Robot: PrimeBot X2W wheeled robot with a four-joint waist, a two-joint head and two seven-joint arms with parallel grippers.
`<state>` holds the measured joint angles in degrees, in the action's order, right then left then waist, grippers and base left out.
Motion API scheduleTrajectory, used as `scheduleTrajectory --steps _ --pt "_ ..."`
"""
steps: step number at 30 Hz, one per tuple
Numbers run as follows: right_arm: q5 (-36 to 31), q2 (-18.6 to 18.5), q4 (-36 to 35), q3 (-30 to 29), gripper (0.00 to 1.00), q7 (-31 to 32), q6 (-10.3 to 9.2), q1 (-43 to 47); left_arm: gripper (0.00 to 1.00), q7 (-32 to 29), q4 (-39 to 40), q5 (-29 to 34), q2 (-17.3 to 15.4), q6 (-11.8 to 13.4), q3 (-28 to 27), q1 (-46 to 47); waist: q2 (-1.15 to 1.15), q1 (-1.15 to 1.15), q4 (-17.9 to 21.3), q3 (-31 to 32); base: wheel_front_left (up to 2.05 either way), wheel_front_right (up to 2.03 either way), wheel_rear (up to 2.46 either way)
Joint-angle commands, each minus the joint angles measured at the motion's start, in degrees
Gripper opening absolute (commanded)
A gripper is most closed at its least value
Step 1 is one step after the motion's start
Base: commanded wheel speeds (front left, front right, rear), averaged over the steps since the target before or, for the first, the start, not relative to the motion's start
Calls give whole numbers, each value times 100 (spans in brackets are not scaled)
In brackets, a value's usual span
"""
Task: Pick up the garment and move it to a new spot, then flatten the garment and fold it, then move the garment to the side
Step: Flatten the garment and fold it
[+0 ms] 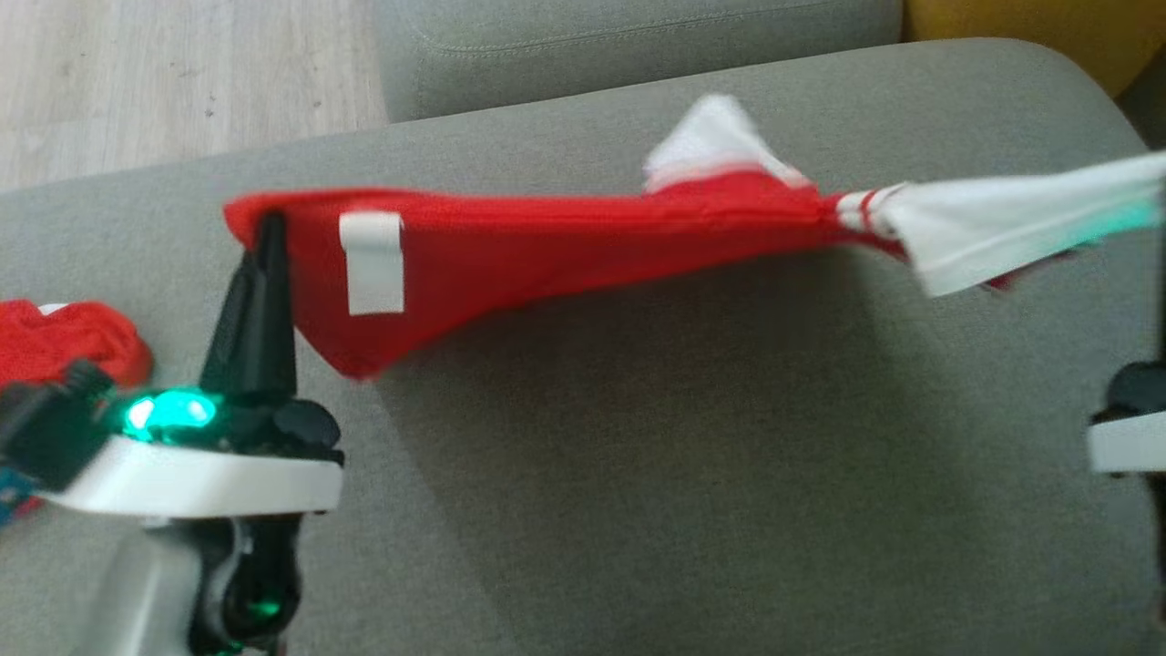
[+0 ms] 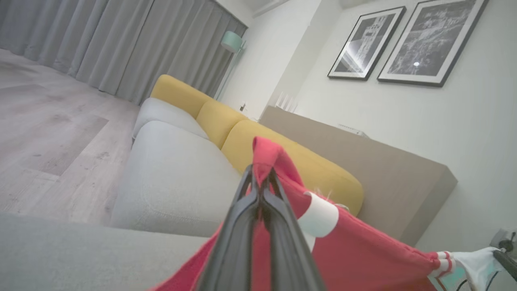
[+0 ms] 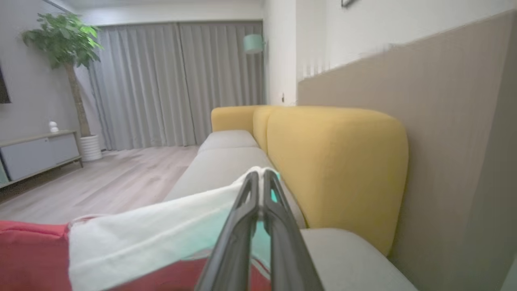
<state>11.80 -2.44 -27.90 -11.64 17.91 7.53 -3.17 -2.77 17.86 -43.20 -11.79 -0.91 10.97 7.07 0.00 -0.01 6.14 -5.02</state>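
**Item:** garment (image 1: 565,241), red, with a white sleeve (image 1: 1011,228) and a white patch (image 1: 372,262).

**Location:** held in the air over the grey sofa seat (image 1: 638,474). It was stretched from near the seat's left edge to its right edge, closer to the back edge than the front. The lower red corner sagged toward the cushion; whether it touched could not be told.

**Left gripper** (image 1: 271,223): fingers pressed together, pinching the red corner.

**Right gripper** (image 3: 260,178): fingers pressed together, pinching the end of the white sleeve.

**Also present:** a red heap of cloth (image 1: 68,342) at the seat's left edge, relation to the garment unclear, and a yellow backrest (image 3: 335,161) behind the seat.

**Progress, as judged:** the pick-up looked done and the garment was spread taut between both arms. Laying it at the new spot, flattening, folding and moving it aside all remained.
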Motion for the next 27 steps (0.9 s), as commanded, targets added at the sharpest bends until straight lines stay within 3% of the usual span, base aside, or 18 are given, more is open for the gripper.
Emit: scheduleTrajectory --steps 1,6,11,16,20,27 --pt "-91 -44 -501 91 0 126 -4 -361 0 -213 449 -127 -154 87 -274 305 0 1 -6 -27 0 0 0" --pt "-63 -224 -741 224 0 474 -4 -1048 0 -838 757 -447 -334 328 -417 634 0 1 28 -297 0 0 0" --pt "367 -642 571 730 0 488 -4 -2246 0 -1130 24 -740 -342 395 -528 1384 0 1 39 -958 0 0 0" --pt "708 -741 2493 1145 0 -231 -4 -4113 0 -922 -1256 -513 -478 330 -705 2720 0 1 115 -1644 0 0 0" --pt "533 -812 3721 1305 0 -1107 -4 -5717 0 -631 -2213 -338 -580 210 -810 3933 0 1 133 -1978 0 0 0" --pt "124 -1119 4732 1694 0 -2396 -4 -7664 0 517 -3206 7 -585 -51 -1015 5736 0 1 132 -2118 0 0 0"
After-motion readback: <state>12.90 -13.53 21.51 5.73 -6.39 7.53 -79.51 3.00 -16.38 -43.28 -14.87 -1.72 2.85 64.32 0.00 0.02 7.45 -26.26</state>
